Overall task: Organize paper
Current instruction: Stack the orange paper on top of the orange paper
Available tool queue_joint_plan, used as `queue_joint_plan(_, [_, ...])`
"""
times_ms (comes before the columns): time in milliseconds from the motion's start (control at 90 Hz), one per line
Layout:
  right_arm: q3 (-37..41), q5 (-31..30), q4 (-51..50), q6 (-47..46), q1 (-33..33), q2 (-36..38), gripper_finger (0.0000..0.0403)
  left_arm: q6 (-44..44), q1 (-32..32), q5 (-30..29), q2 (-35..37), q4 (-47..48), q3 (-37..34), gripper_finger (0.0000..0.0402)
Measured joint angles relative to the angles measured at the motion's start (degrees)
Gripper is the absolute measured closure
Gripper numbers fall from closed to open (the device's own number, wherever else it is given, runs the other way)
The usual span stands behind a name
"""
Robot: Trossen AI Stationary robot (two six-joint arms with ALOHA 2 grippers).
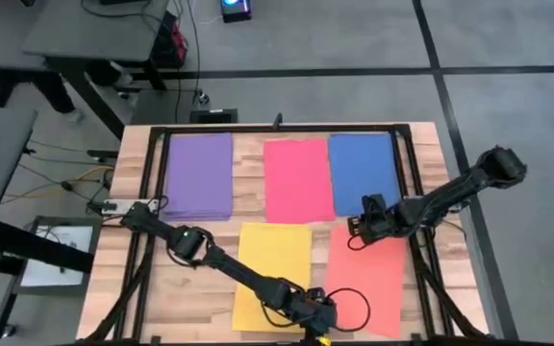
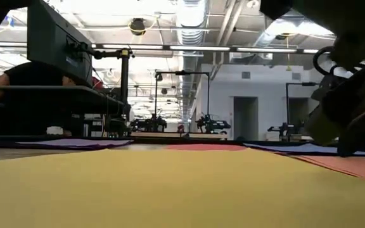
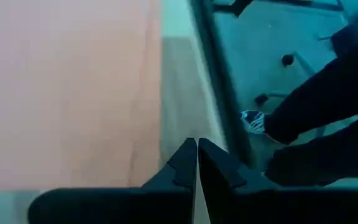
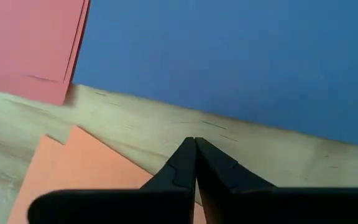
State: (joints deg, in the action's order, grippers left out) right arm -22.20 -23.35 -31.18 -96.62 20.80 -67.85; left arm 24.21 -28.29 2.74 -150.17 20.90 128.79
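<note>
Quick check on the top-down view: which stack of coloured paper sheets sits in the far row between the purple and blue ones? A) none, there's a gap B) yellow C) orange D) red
D: in the high view the red stack of paper sheets lies in the far row with the purple stack on one side and the blue stack on the other; the yellow and orange stacks are in the near row.

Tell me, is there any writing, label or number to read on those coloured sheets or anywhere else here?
None can be read.
The purple, red, blue, yellow and orange paper is plain, with no print.
A white sheet beside the table may carry print, but it is too small to read.
</note>
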Motion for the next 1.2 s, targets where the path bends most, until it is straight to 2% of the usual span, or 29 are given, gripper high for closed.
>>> queue_joint_plan(289, [0.04, 0.15, 0.52, -0.88, 0.12, -0.02, 0.0403, 0.03, 1.14, -0.16, 0.04, 1.0, -0.72, 0.0402])
queue_joint_plan(500, [0.17, 0.97, 4.25, -3.93, 2.46, -0.11, 0.0403, -0.44, 1.92, -1.38, 0.11, 1.8, -0.72, 0.0402])
queue_joint_plan(889, [0.07, 1.16, 3.7, -3.85, 5.3, -0.09, 0.0403, -1.07, 2.01, -1.86, 0.11, 2.58, -0.81, 0.0402])
queue_joint_plan(1200, [-0.59, 1.73, 2.72, 3.67, 2.69, 0.07, 0.0403, -1.26, 2.08, -2.27, 0.05, 3.5, 1.55, 0.0402])
